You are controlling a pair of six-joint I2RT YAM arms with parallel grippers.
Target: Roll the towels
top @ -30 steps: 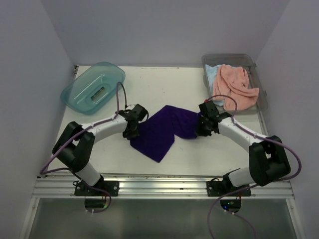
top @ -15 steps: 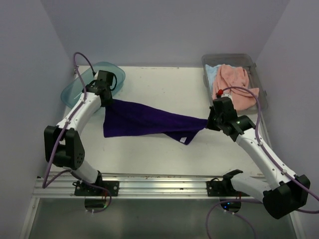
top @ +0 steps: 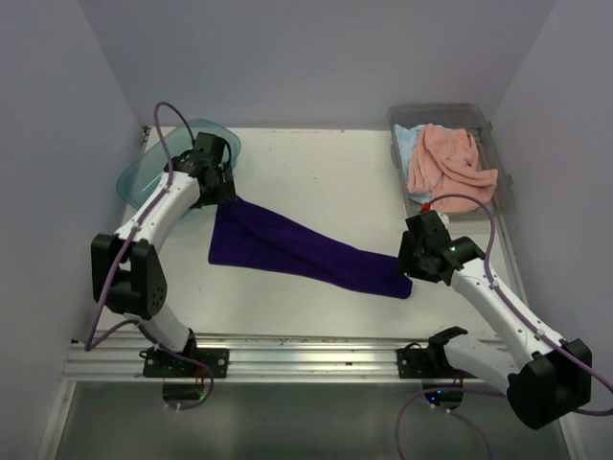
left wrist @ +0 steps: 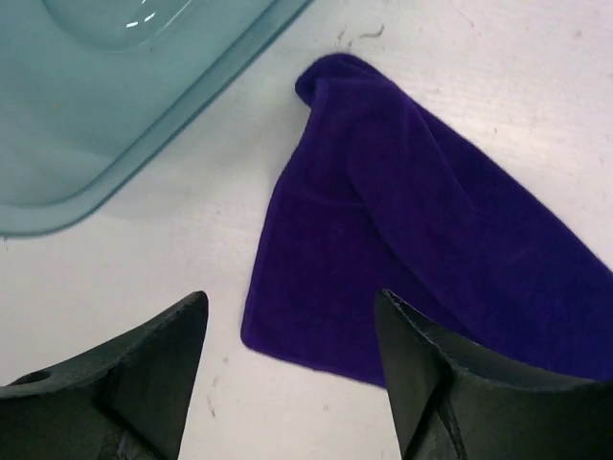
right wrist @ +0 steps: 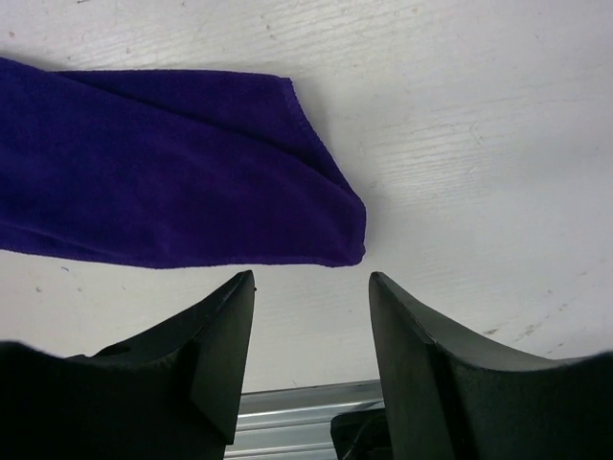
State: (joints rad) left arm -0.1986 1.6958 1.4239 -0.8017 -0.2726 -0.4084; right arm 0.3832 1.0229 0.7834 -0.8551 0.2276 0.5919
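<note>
Your white table (top: pixel 316 172) holds the dark purple towel (top: pixel 306 254), flat between left jaws and right jaws; teal tub (top: pixel 144 177) by the left, grey bin (top: pixel 442 108) beyond the right.

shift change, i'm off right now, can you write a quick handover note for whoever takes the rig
Left hand: open, empty, above the purple towel at its far-left end, near the teal tub.
Right hand: open, empty, just off the towel's near-right end.
Purple towel: stretched out on the table between the hands, creased, not rolled.
Pink towel and light blue towel: in the clear bin, far right.
Done: no towel rolled yet.
Left: roll all three.
</note>
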